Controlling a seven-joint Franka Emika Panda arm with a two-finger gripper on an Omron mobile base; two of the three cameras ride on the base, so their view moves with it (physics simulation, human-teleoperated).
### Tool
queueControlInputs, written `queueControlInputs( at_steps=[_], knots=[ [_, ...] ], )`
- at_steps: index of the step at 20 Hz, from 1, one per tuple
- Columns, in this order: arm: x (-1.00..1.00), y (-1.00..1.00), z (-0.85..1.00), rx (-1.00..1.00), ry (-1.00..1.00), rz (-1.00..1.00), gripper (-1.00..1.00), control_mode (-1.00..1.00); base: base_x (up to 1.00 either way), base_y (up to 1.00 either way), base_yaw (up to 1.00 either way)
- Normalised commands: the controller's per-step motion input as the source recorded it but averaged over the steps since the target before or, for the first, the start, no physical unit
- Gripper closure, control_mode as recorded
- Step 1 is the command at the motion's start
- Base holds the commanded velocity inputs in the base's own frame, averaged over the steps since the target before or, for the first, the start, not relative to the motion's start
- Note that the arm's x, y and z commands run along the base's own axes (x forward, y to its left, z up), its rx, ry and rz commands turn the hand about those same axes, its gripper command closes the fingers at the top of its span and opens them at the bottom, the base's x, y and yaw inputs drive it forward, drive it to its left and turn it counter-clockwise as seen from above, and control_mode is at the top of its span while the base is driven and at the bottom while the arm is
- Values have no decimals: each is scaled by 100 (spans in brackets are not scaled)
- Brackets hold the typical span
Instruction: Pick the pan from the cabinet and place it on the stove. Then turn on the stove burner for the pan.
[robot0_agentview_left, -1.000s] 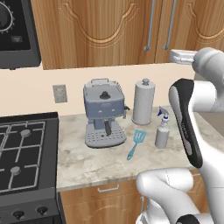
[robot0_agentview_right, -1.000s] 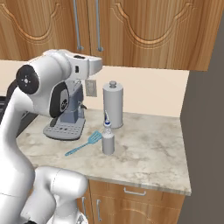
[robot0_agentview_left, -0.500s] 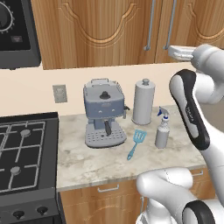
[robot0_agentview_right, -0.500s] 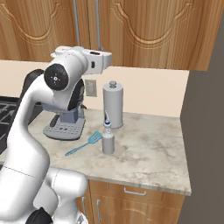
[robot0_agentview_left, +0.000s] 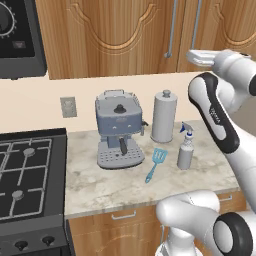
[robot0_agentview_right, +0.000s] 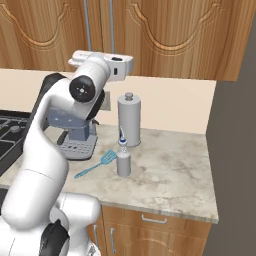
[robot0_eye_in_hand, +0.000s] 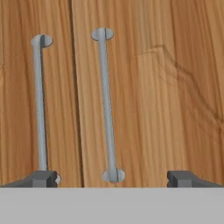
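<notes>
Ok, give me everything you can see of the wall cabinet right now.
The cabinet is warm brown wood, hung on the wall above the counter. Its doors are shut and have carved arched panels. Two long upright silver bar handles flank the seam where two doors meet. The gripper faces the doors, jaws open either side of the right-hand bar. Contact with it cannot be told.

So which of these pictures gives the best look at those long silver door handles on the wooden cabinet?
The hand view: both handles run almost full length, close up, on either side of the door seam, with the claw open before them. The left base view shows them smaller and cut off at the top; the right base view likewise.
</notes>
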Motion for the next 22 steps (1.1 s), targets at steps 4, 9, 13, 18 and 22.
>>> queueControlInputs(
  at_steps=[4,9,13,18,22],
  knots=[
    [28,14,1,0,-6,0,-100,-100,0,0,0],
    [24,4,6,0,-4,0,-100,-100,0,0,0],
    [15,0,4,0,-3,0,-100,-100,0,0,0],
    [19,0,1,0,-1,0,-100,-100,0,0,0],
    [23,0,0,0,-1,0,-100,-100,0,0,0]
  ],
)
